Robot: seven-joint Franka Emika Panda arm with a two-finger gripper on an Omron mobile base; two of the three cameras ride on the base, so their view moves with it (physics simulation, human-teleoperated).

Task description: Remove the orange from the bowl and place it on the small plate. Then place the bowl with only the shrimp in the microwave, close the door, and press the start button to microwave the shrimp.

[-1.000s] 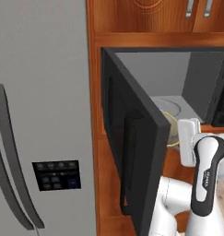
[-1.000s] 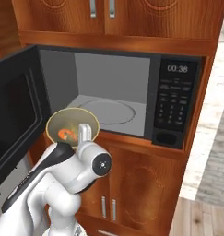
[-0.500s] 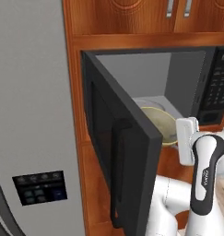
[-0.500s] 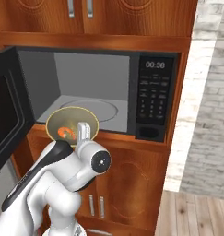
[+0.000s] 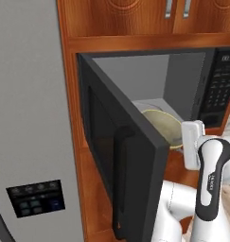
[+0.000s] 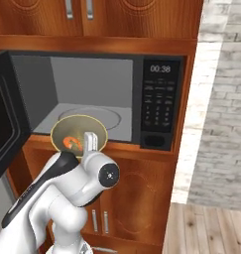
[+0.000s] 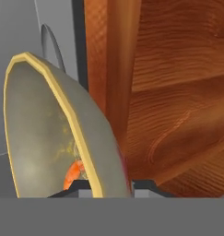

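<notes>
My gripper [image 6: 90, 144] is shut on the near rim of a grey bowl with a yellow rim [image 6: 77, 135], holding it level just in front of the open microwave cavity [image 6: 92, 89]. An orange shrimp [image 6: 71, 143] lies in the bowl. In the hand view the bowl [image 7: 44, 129] rises on the left with the shrimp [image 7: 73, 173] near the fingertips, the gripper [image 7: 109, 186] pinching its rim. From the left, the bowl [image 5: 163, 126] shows behind the edge of the open door [image 5: 128, 170]. The glass turntable [image 6: 106, 116] lies beyond the bowl.
The dark microwave door swings out to the left [image 6: 4, 134]. The keypad panel [image 6: 161, 104] sits right of the cavity. A grey fridge [image 5: 26, 118] stands on the left, wooden cabinets [image 6: 137, 198] lie below and above, and a brick wall [image 6: 223, 99] is at the right.
The whole picture has shifted in both base views, so the base has driven. The bowl stays in the gripper in front of the microwave opening.
</notes>
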